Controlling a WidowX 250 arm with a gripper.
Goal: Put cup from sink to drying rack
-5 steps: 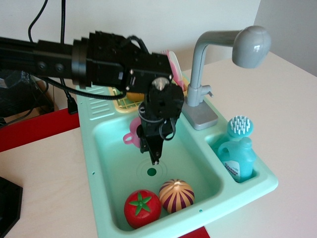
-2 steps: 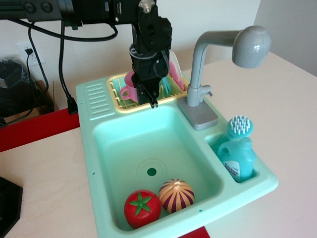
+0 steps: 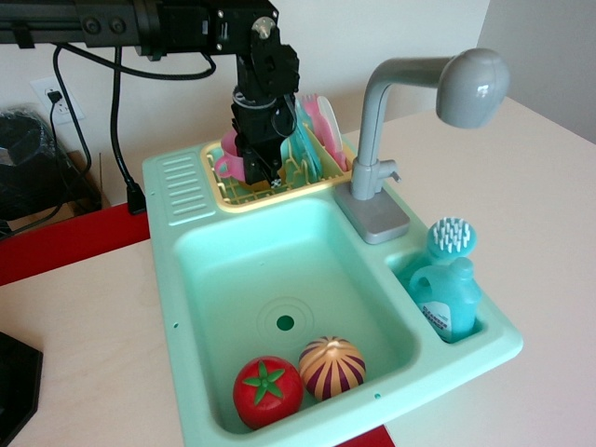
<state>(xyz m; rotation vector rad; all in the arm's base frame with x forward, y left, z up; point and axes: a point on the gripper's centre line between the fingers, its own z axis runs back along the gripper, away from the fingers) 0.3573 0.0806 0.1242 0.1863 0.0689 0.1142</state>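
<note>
Cup [image 3: 229,164]: small, pink plastic, handle sticking out left, partly hidden by gripper [image 3: 260,177]. Sits at left end of yellow drying rack [image 3: 244,194], behind basin of mint-green sink [image 3: 177,270]. Gripper down over rack, fingers closed on cup rim as far as visible. Pink & teal plates [image 3: 315,135] upright in rack slots to right. Tomato [image 3: 267,391] & striped ball [image 3: 331,367] in basin front, near drain [image 3: 285,323]. Grey faucet [image 3: 410,112] at right.

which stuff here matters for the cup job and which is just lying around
Belongs to the job:
cup
drying rack
sink
tool

Just lying about:
tomato
striped ball
soap bottle
brush
faucet
plates
</note>
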